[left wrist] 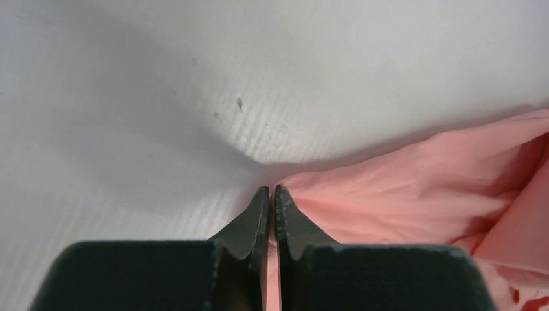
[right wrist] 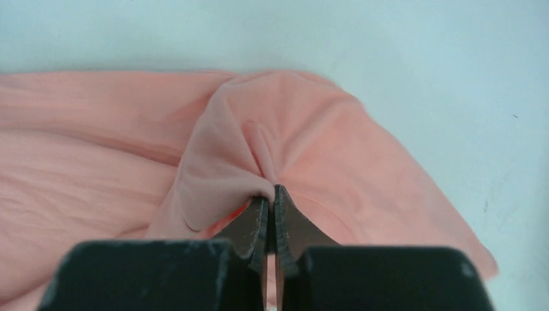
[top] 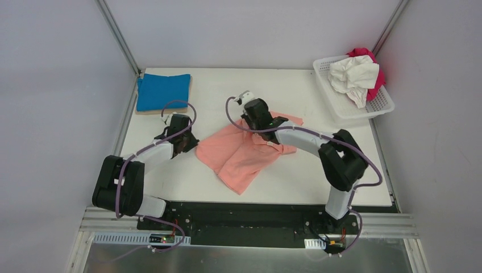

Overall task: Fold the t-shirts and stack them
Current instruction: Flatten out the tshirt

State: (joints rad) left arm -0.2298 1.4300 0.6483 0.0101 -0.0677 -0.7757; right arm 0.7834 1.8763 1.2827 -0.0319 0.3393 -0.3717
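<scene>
White table [top: 295, 177], left tool [left wrist: 272, 191] and right tool [right wrist: 272, 189] pinching salmon-pink t-shirt [top: 239, 160]

The left gripper [left wrist: 272, 193] is seen from just behind its dark fingers, which are pressed together at the tips, with a sliver of pink cloth caught in the narrow gap between them. The salmon-pink t-shirt [left wrist: 421, 188] is spread to the right of the fingertips in soft folds, its edge drawn to a point where the fingertips meet. The white table [left wrist: 129, 97] is marked by faint ribbing and two small dark specks [left wrist: 239, 102] above the gripper.
</scene>
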